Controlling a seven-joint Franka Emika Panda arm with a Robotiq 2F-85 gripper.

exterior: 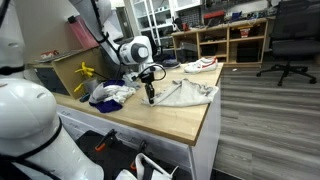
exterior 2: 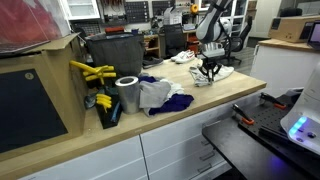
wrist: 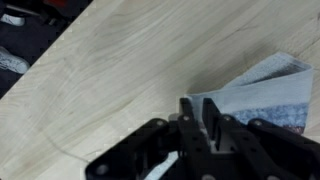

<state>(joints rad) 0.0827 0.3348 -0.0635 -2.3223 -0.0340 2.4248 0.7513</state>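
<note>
The hand [exterior: 150, 97] pinches the edge of the gray cloth [exterior: 191, 94], with its fingers [wrist: 186, 112] almost together. The cloth lies by the far end of the table [exterior: 170, 126].

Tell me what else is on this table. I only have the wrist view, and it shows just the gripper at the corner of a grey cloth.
Observer: A heap of blue and white cloths lies on the other side of the gripper from the grey cloth, not touching it.
Operator: Anything hard near that heap?
Observer: A silver roll stands upright beside it, with yellow tools next to the roll.
Operator: And past the grey cloth?
Observer: What looks like a white shoe sits near the far end of the table.
</note>
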